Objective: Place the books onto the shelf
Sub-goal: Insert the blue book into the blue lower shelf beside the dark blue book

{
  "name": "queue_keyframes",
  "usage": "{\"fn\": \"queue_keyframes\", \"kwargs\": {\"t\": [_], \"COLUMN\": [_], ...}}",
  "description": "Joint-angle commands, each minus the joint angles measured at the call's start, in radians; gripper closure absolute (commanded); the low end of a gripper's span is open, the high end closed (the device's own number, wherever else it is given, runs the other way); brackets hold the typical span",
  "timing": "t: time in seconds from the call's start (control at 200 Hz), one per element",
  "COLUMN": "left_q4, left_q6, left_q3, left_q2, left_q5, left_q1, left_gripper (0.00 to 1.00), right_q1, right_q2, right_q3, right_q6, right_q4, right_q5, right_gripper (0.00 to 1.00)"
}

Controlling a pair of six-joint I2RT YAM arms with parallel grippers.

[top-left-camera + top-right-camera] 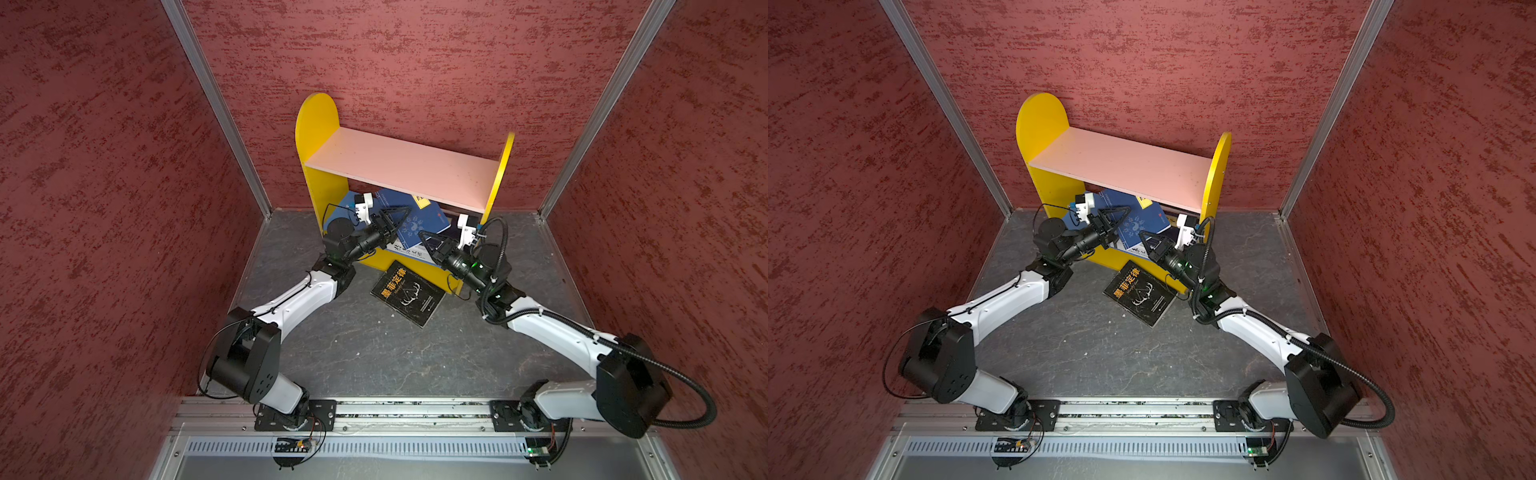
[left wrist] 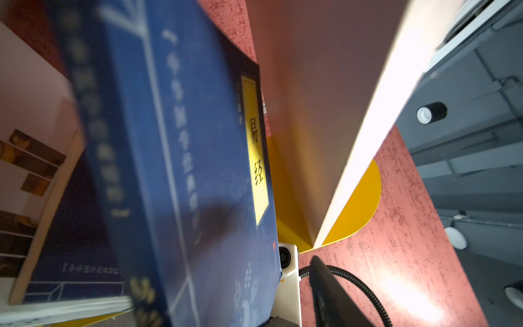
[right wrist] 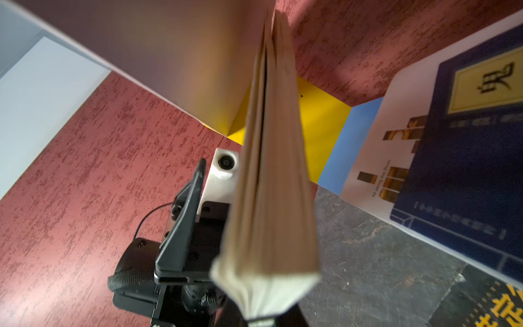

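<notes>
Grip on the navy book [image 1: 422, 218] at the shelf [image 1: 316, 124] front.
The right gripper [image 1: 422, 237] was clamped on its lower corner, and the book stood tilted in the lower tier's opening. The left gripper [image 1: 400, 218], jaws apart, sat just beside its cover. The black book [image 1: 409, 293] lay flat on the floor [image 1: 374, 357] near both.

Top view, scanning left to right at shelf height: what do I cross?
Left yellow side panel → left gripper → right gripper → right yellow side panel. The tilted navy book spans both grippers, so I leave it unplaced.
</notes>
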Motion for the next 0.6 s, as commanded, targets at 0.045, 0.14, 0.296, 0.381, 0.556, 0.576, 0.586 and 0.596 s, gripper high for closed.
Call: {"fn": "queue_keyframes", "kwargs": {"t": [0.045, 0.14, 0.296, 0.381, 0.556, 0.576, 0.586, 0.596], "left_q4": [-0.06, -0.126, -0.319, -0.433, -0.48, -0.477, -0.475, -0.472], "left_q6": [0.018, 0.039, 0.112, 0.174, 0.218, 0.214, 0.214, 0.214], "left_q3": [-0.033, -0.06, -0.045, -0.003, 0.038, 0.04, 0.04, 0.041], "left_q2": [-0.068, -0.108, -0.15, -0.144, -0.117, -0.113, -0.113, -0.111], "left_q5": [0.078, 0.157, 0.342, 0.442, 0.532, 0.534, 0.536, 0.536], "left_q1": [0.058, 0.119, 0.226, 0.25, 0.247, 0.247, 0.247, 0.247], "left_gripper": [0.27, 0.22, 0.21, 0.21, 0.23, 0.23, 0.24, 0.24], "right_q1": [-0.09, -0.113, -0.151, -0.17, -0.183, -0.183, -0.183, -0.183], "right_q2": [-0.096, -0.155, -0.251, -0.282, -0.281, -0.278, -0.276, -0.276], "right_q3": [-0.023, -0.034, -0.06, -0.083, -0.085, -0.084, -0.083, -0.082], "right_q6": [0.024, 0.001, -0.021, -0.009, 0.011, 0.012, 0.012, 0.013], "right_q4": [-0.085, -0.155, -0.274, -0.277, -0.244, -0.244, -0.244, -0.244], "right_q5": [-0.077, -0.164, -0.247, -0.288, -0.36, -0.365, -0.369, -0.372], "right_gripper": [0.95, 0.95, 0.96, 0.96, 0.96, 0.96, 0.96, 0.96]}}
